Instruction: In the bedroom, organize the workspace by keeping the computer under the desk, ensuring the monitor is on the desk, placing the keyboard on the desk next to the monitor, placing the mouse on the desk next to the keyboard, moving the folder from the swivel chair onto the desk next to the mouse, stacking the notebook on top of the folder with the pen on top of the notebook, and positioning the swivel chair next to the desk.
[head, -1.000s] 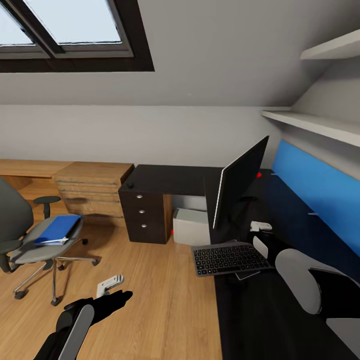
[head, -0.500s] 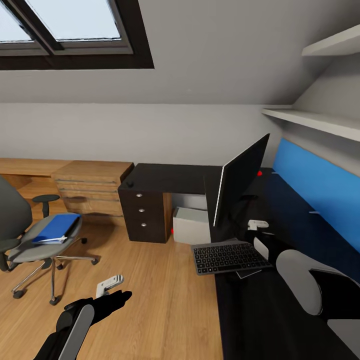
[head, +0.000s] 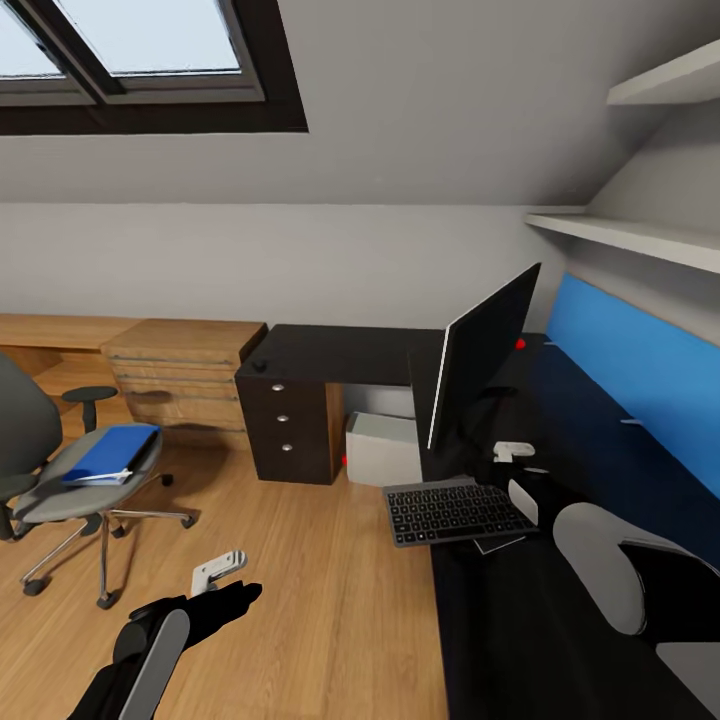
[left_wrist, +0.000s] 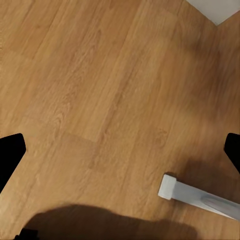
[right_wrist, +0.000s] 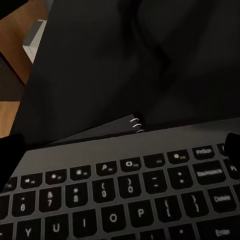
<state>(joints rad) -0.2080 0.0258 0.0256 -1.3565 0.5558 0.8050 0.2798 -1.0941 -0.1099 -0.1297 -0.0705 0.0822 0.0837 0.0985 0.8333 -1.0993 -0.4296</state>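
Both pincers gape empty, the right pincer (right_wrist: 120, 150) over the keyboard (head: 455, 512). Nudge that keyboard gently inward from the worktop (head: 540, 620) edge, off the notebook (right_wrist: 107, 127) beneath.

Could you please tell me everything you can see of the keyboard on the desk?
The keyboard is a slim, flat slab with a grey frame and dark keys bearing pale legends. It lies flat near the front edge of the black desk, just in front of the monitor, its left end jutting out past the desk edge. A dark spiral-bound notebook lies partly under it, its wire coils showing past the keyboard's back edge. The right pincer hangs close over the keys; whether it touches them cannot be told.
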